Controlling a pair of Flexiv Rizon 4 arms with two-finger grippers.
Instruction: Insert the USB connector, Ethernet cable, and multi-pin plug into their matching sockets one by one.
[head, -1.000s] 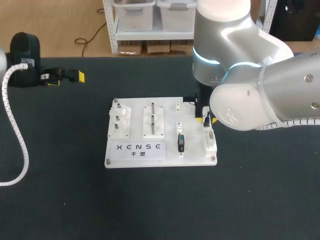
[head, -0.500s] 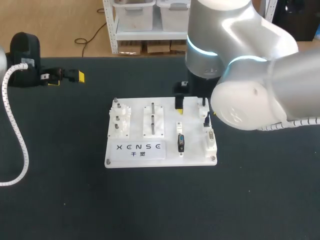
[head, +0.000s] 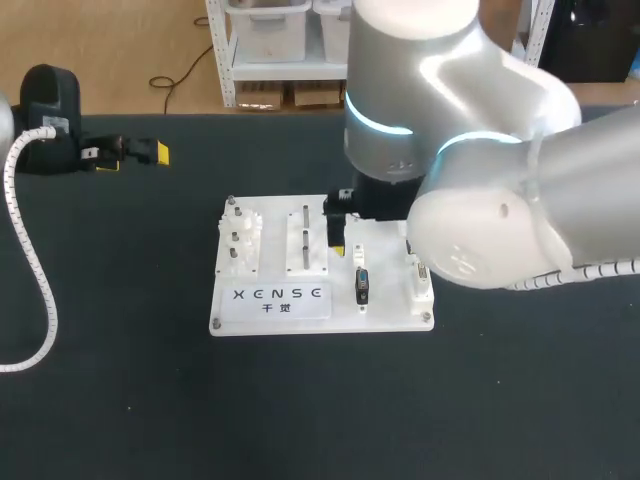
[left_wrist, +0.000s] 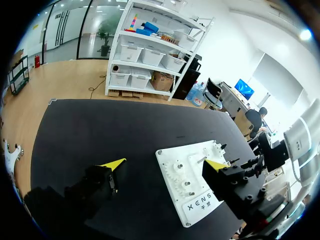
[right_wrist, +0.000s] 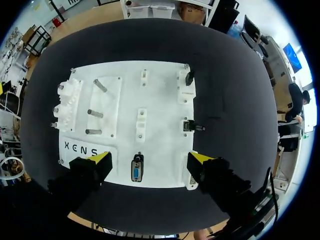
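Note:
A white board (right_wrist: 161, 95) lies under my right gripper (right_wrist: 151, 160), which hovers open over its near half with nothing between the fingers. A blue-faced multi-pin plug (right_wrist: 136, 172) sits in its holder between the yellow fingertips (right_wrist: 100, 159). Two black connectors sit in white sockets on the board's side, one (right_wrist: 189, 78) farther ahead and one (right_wrist: 192, 126) nearer. In the head view my right arm covers the board's (head: 392, 312) right rear, with the gripper (head: 340, 240) beside the plug (head: 362, 286). My left gripper (head: 130, 153) is open and empty at the far left of the table (left_wrist: 165, 164).
The board also carries a block of small gears (right_wrist: 65, 100), a plate with three upright pegs (right_wrist: 95, 113) and a printed label (head: 280, 296). Dark table surface (head: 120, 380) surrounds the board on all sides. A white corrugated hose (head: 35, 270) runs along the left edge.
My right gripper opened, letting go of the connector at the board's right side, and the arm swung left to the board's middle. The left arm stayed still.

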